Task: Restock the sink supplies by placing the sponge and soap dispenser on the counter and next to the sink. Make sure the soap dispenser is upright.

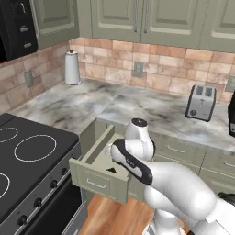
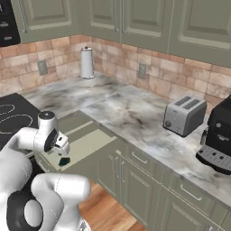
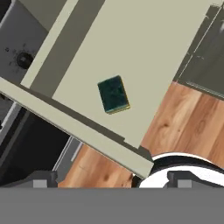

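Gripper above the open drawer.
Your gripper hangs released; sponge lies frame-centre, green side up, positioned for descent.

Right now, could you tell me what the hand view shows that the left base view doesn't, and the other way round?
Hand view: the sponge in full, dark green side up, lying flat in the open drawer, with the open gripper above it. Left base view: the toaster and paper towel roll on the counter. Both show the drawer, the wooden floor and the stove.
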Controlling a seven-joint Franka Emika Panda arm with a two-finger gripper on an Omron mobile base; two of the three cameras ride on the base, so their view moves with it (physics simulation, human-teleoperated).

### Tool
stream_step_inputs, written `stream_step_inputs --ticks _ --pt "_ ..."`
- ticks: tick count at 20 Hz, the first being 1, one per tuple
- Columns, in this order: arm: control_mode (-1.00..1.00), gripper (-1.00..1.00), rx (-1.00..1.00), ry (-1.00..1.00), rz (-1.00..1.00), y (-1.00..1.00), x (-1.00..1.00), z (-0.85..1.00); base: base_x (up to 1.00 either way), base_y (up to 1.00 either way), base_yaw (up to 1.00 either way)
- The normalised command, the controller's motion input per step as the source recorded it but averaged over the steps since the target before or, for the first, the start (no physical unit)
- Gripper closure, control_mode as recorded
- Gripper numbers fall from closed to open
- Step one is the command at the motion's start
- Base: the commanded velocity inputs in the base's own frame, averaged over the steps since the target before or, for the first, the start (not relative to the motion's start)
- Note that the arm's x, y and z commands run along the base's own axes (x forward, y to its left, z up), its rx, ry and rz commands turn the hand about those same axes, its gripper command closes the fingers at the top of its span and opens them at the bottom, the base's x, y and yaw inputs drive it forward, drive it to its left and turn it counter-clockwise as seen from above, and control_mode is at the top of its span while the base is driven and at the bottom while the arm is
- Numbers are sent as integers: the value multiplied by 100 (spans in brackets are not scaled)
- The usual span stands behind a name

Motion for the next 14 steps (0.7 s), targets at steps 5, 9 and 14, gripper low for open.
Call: stream_step_inputs --ticks 5,9,14 --pt "-100 -100 0 11 0 2 49 -29 0 0 0" --pt "-100 -100 0 9 0 0 47 -20 0 0 0" --pt "-100 -100 -5 8 0 2 36 -42 0 0 0"
